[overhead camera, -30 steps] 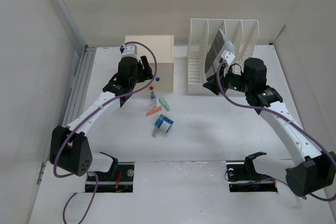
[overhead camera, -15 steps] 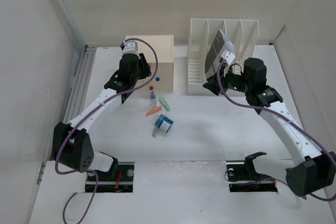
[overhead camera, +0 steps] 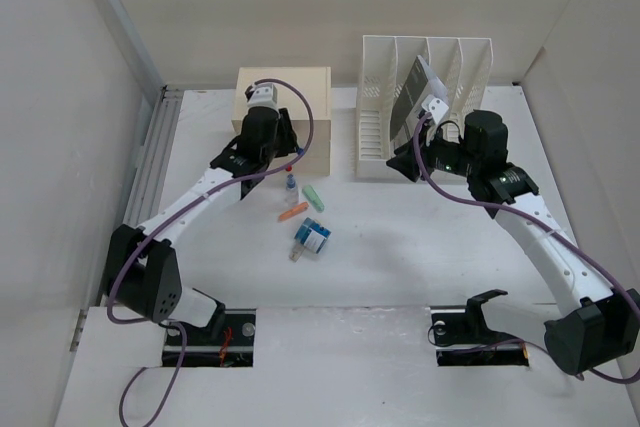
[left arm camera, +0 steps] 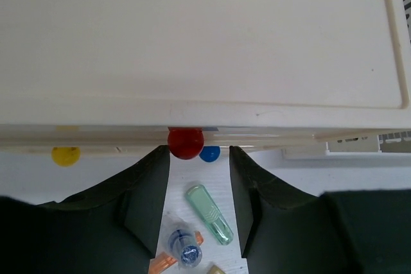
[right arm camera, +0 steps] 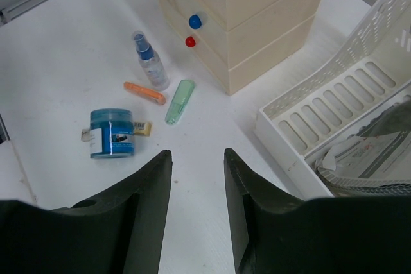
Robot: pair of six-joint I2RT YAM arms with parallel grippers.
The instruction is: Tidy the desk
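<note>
The white desk [overhead camera: 420, 247] holds a small spray bottle [overhead camera: 291, 187], a green tube [overhead camera: 314, 196], an orange pen [overhead camera: 293, 212] and a blue jar [overhead camera: 313, 238] lying on its side. My left gripper [overhead camera: 272, 143] is open above the front edge of the cream drawer box [overhead camera: 285, 97]. In the left wrist view the gripper [left arm camera: 198, 158] has its jaws apart, and the red knob [left arm camera: 185, 142] sits just off its left fingertip. My right gripper [right arm camera: 198, 155] is open and empty above bare desk, in front of the file rack [overhead camera: 425, 87].
The drawer box also has a blue knob [left arm camera: 210, 154] and a yellow knob [left arm camera: 65, 155]. The white slotted rack [right arm camera: 340, 94] holds papers [right arm camera: 376, 152]. Walls enclose the desk on the left, back and right. The small items lie just in front of the box.
My left gripper has moved right and forward along the drawer box front, ending over the red knob. The right arm and the loose items have not moved.
</note>
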